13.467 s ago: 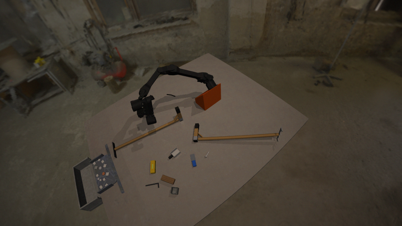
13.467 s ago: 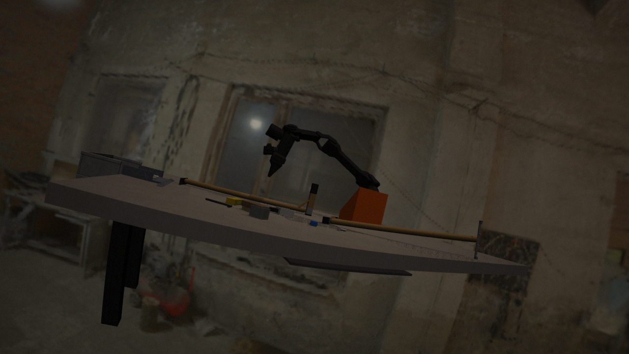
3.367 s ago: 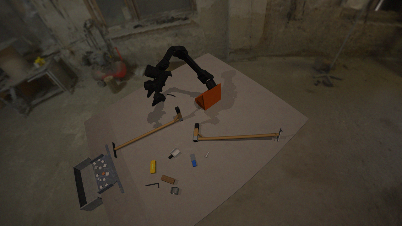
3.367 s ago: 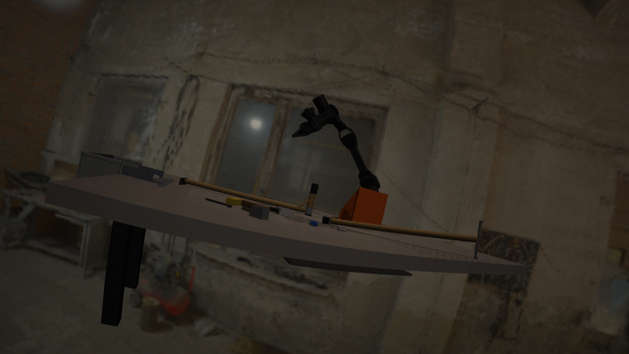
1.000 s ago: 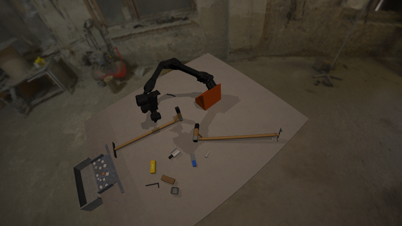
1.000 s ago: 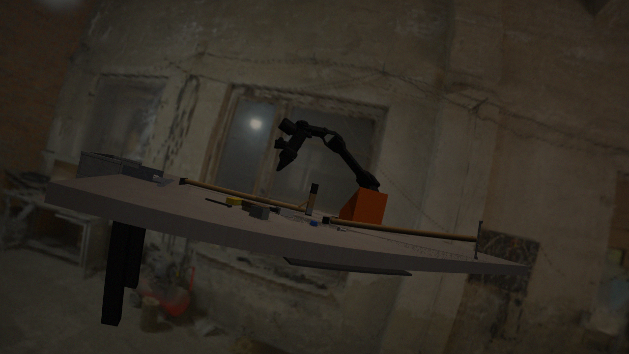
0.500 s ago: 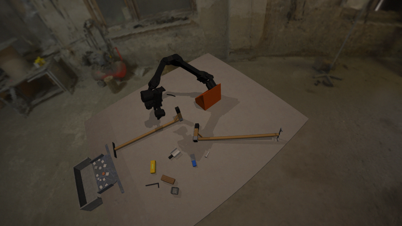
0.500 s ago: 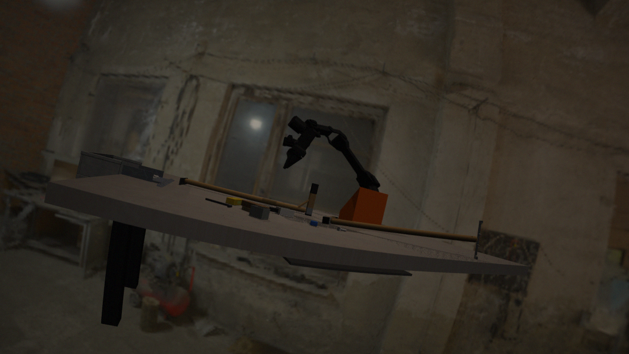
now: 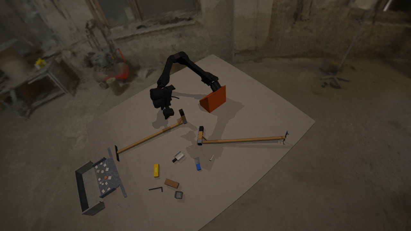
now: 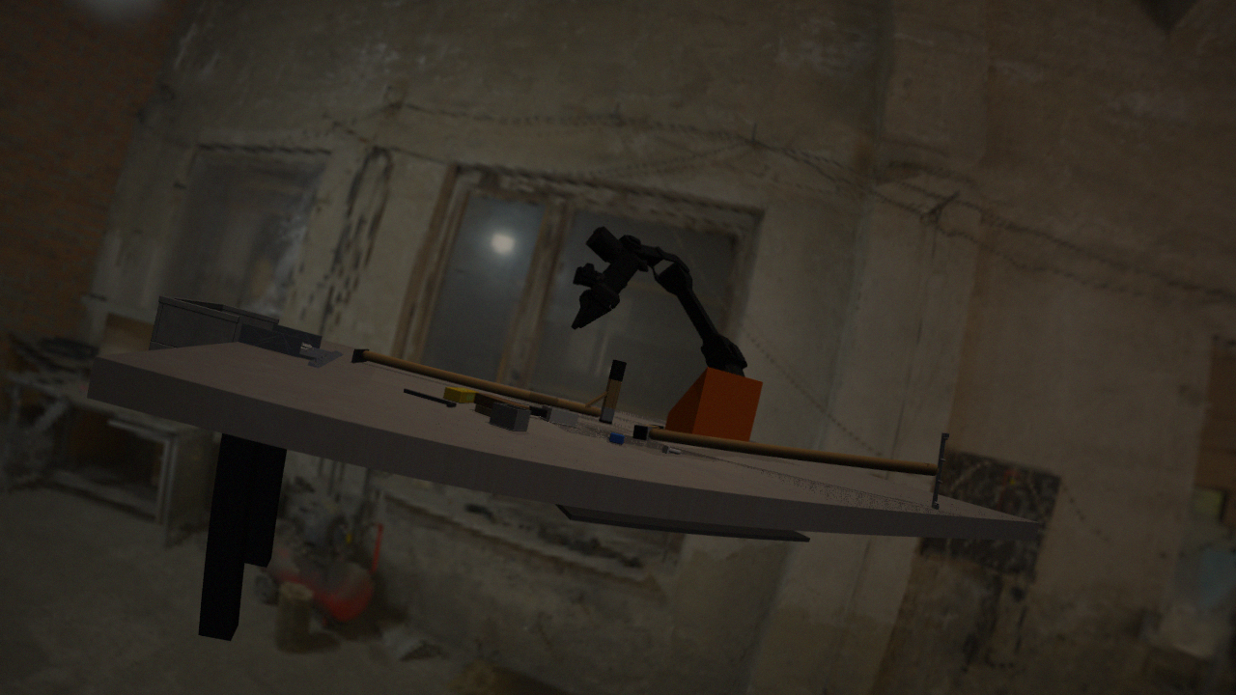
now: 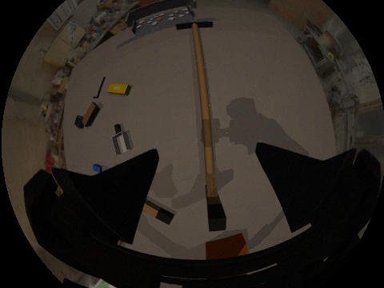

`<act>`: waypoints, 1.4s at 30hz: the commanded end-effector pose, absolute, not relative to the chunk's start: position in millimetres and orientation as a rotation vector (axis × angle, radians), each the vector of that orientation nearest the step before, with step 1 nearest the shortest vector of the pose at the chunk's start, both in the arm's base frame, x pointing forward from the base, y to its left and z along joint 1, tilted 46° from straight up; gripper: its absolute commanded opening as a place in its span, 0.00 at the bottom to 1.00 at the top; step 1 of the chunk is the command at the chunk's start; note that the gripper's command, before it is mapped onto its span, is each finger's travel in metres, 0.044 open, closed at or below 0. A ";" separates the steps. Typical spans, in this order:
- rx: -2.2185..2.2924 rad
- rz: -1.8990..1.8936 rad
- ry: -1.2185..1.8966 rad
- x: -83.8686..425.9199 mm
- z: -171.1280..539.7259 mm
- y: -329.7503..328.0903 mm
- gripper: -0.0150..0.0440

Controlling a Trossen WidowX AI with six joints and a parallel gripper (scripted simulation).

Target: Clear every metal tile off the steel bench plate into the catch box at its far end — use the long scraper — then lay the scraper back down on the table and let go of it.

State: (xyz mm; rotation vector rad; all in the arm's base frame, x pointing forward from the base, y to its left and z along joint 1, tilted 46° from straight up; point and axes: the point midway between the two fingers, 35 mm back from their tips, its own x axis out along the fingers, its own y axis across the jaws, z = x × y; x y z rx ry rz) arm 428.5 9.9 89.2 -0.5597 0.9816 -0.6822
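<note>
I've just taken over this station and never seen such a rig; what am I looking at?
One black robot arm on an orange base. The top picture looks down; the exterior one looks from beside the table; the wrist one looks past its gripper, open and holding nothing. Below it lies the long scraper; a rake and small items lie nearby. Tiles sit on the steel plate beside the catch box.
</note>
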 end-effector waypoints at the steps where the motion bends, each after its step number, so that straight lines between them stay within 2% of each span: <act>1: -0.564 -0.683 0.967 417.6 89.0 12.2 1.00; 42: -0.616 -0.612 0.845 320.2 73.6 29.8 1.00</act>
